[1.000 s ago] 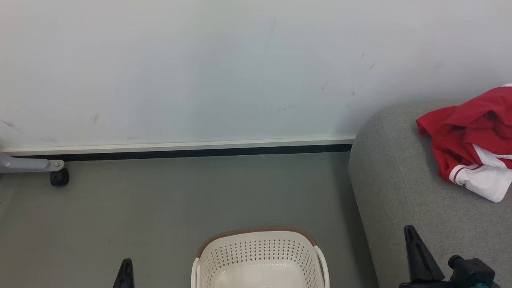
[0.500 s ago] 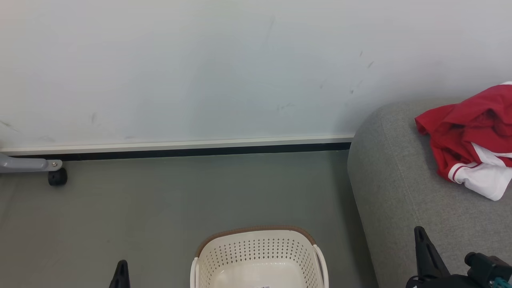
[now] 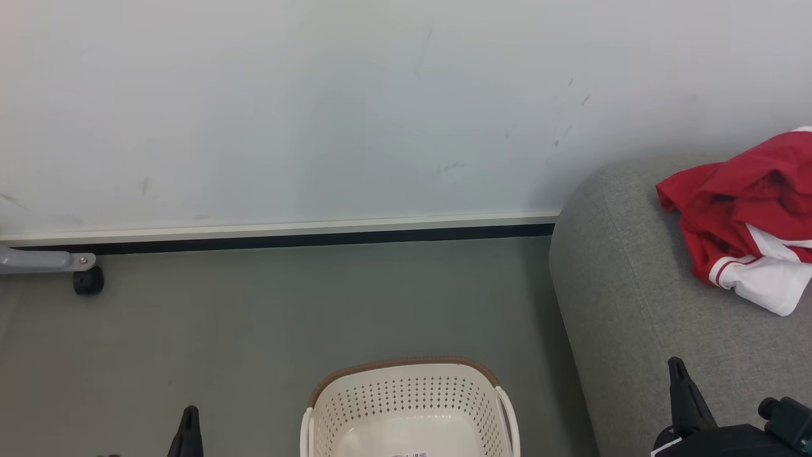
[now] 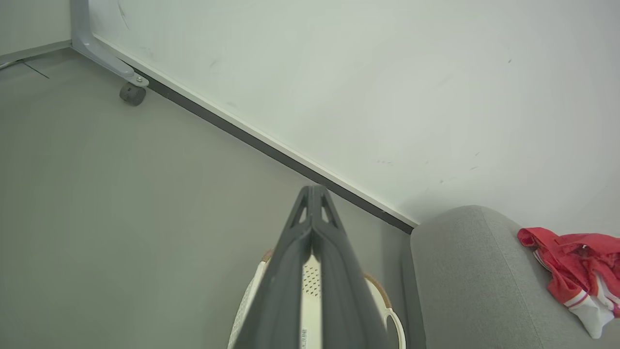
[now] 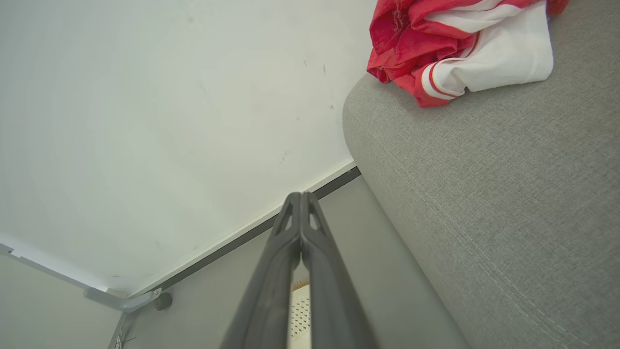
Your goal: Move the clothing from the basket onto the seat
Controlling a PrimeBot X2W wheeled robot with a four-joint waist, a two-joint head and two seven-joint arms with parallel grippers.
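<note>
- The clothing [image 3: 742, 216], a rumpled red heap with white panels and striped trim, lies on the grey sofa [image 3: 634, 304] at about 3 o'clock in the head view, running off that edge. Whether it is one garment or two cannot be told.
- Over the last second the heap has not been disturbed. Its small drift in the head view matches the drift of everything else, so the camera moved, not the fabric.
- The laundry basket [image 3: 406, 400] sits on the floor at 6 o'clock, just beside the sofa's rounded end. The part of its inside that shows is bare but for a barcode sticker [image 3: 415, 454]; its near half is cut off.
- The right gripper [image 3: 677, 374], at 5 o'clock over the sofa's near edge, has slid outward toward the corner, well apart from the heap. The right wrist view shows its fingers pressed together with nothing between them.
- The left gripper [image 3: 188, 419], at 7 o'clock, has sunk a little lower. Its fingers are likewise closed on nothing in the left wrist view.
- Judged from this, the transfer looks not yet begun, and the arms are moving slowly with empty grippers; only the basket's hidden near half leaves doubt.
- A caster wheel [image 3: 87, 280] stands by the wall at 9 o'clock, clear of the work.
</note>
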